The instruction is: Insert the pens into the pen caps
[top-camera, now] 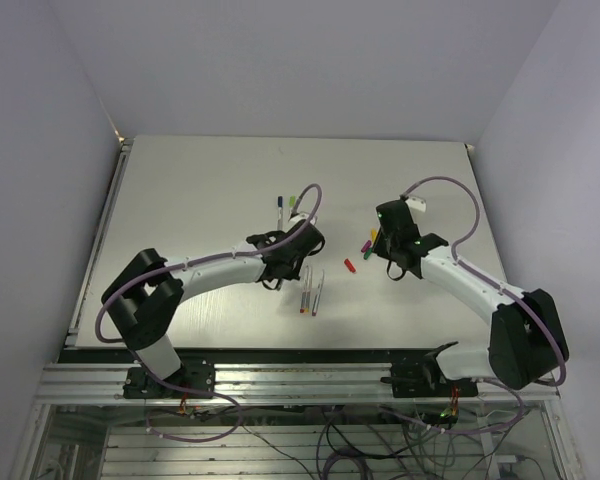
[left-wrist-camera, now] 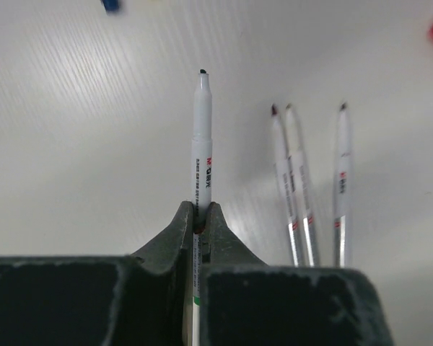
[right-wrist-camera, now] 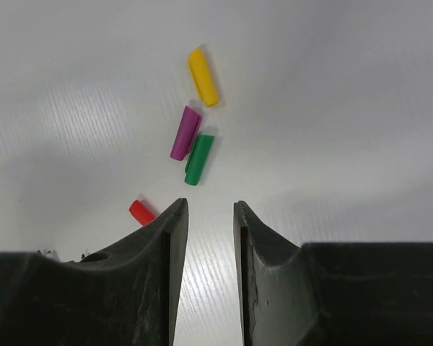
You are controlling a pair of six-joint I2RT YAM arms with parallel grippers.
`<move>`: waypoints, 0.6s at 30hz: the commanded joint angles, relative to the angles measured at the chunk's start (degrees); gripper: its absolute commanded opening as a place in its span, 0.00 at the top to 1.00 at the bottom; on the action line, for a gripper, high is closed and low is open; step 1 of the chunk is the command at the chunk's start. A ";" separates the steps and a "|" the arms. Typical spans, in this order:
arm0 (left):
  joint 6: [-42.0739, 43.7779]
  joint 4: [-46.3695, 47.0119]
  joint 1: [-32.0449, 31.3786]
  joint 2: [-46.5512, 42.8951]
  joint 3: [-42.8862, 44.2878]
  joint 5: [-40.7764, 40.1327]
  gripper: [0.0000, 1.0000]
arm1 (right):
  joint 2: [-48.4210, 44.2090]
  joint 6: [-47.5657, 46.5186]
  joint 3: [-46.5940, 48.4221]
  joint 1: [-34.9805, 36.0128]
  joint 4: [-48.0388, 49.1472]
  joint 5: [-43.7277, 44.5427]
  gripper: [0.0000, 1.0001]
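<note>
You had L gripper (left-wrist-camera: 203, 216) clamped on a pen (left-wrist-camera: 202, 130), tip (left-wrist-camera: 203, 72) fwd; R gripper (right-wrist-camera: 211, 216) jaws apart, empty, green cap (right-wrist-camera: 198, 160) just ahead on table (right-wrist-camera: 332, 108). Step: pickup. Next you'd need that cap gripped, then lined up w/ tip.

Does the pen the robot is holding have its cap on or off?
Off. The pen pinched in the left end effector ends in a bare dark tip with nothing covering it.

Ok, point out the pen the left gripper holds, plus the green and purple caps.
held pen (left-wrist-camera: 202, 137): left wrist view, white barrel below the tip.
green cap (right-wrist-camera: 198, 160): right wrist view, middle of its body.
purple cap (right-wrist-camera: 185, 133): right wrist view, middle of its body.
</note>
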 commanded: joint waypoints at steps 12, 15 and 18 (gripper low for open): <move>-0.43 5.28 3.19 -5.37 0.45 3.41 0.93 | 11.92 -0.40 4.78 -0.16 1.53 -3.13 0.64; -0.25 4.81 3.48 -5.21 0.78 3.24 0.93 | 14.20 -0.70 5.69 -0.46 2.46 -3.28 0.64; -0.29 4.64 3.64 -5.04 0.80 3.36 0.93 | 16.16 -0.77 6.53 -0.88 2.89 -3.49 0.64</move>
